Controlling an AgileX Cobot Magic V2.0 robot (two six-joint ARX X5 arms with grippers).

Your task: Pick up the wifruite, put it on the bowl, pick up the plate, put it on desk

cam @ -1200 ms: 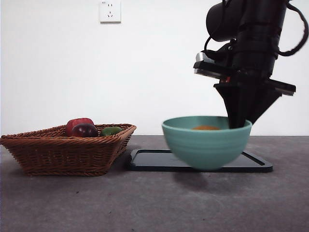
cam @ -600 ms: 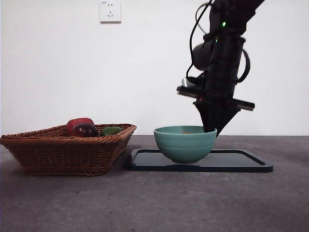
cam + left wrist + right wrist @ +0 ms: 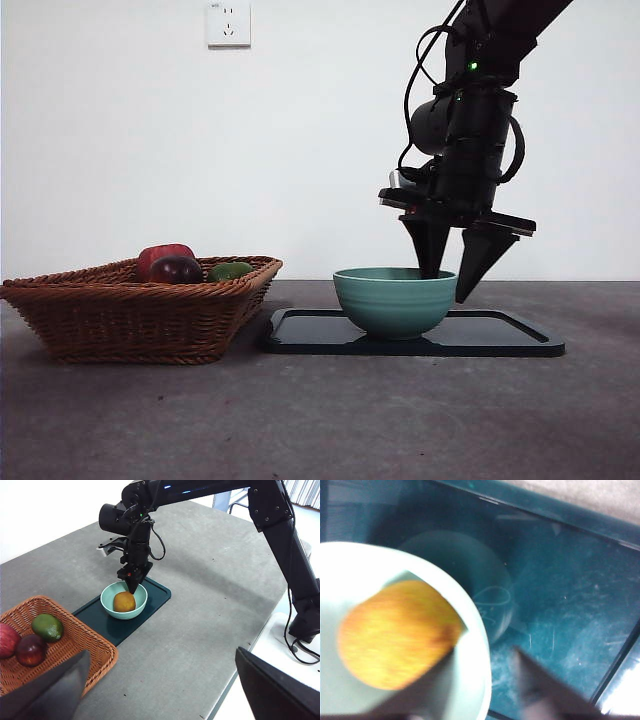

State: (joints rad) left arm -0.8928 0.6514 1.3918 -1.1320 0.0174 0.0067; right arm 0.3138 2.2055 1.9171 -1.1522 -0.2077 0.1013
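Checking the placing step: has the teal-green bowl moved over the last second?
Yes. The teal-green ridged bowl, earlier larger in view and hanging over the dark tray's front edge, now rests on the tray, farther from the camera.

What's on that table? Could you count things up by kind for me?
Fruit: 4, namely the orange fruit in the bowl, plus a red apple, dark purple fruit and green fruit in the basket.
Bowl: 1
Wicker basket: 1
Dark tray: 1
Total: 7
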